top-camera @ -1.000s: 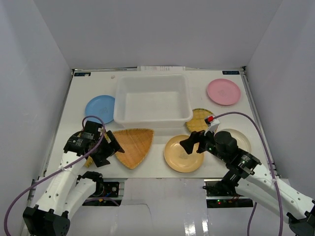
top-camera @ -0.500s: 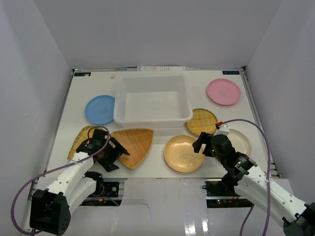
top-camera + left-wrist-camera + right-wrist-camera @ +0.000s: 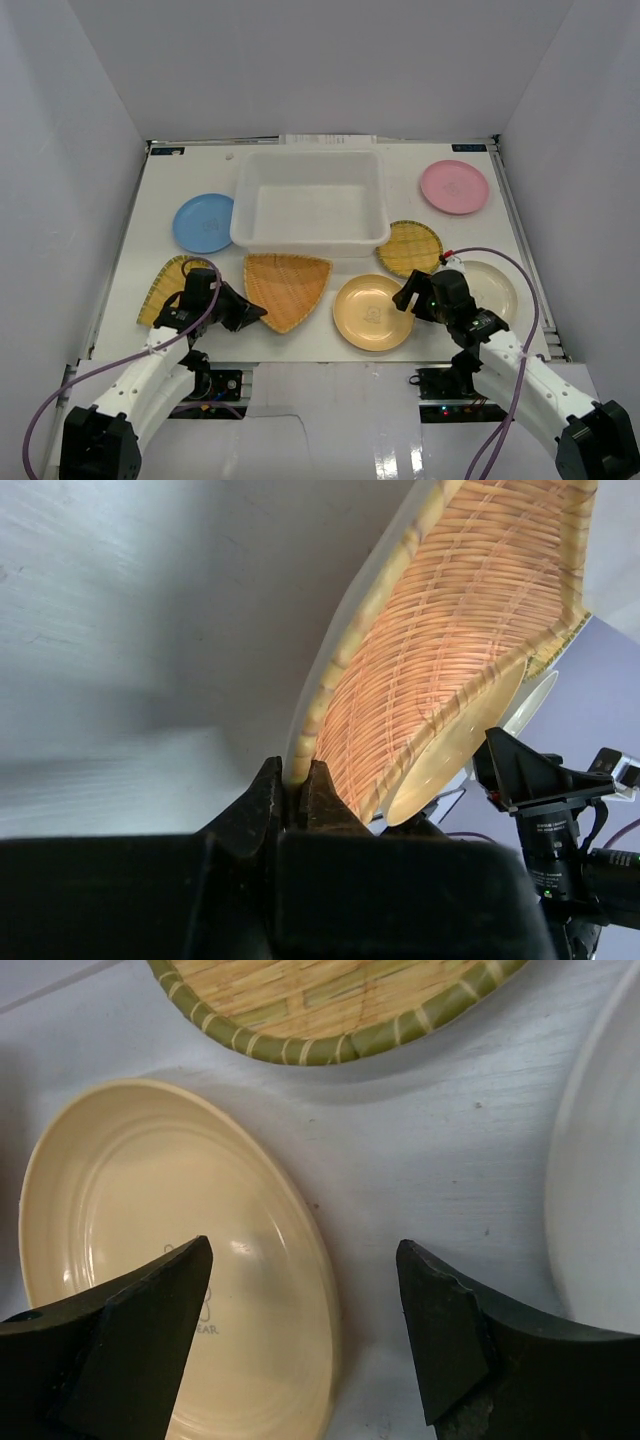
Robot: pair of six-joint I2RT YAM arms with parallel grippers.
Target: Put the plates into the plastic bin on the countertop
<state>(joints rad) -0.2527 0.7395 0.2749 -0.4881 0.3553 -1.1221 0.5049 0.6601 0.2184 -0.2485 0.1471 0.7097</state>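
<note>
The left tool (image 3: 250, 313) is clenched on the 8 o'clock edge of the yellow woven triangular tray (image 3: 288, 288). The tray lies at 6 o'clock from the white translucent rectangular plastic bin (image 3: 310, 240) on the white bench (image 3: 150, 200). The right tool (image 3: 405, 297) is released. Its fingers (image 3: 150, 1345) straddle the 2 o'clock rim of the round yellow-orange plate (image 3: 372, 312).

The left arm (image 3: 150, 362) hides part of the oblong woven tray (image 3: 160, 290).
</note>
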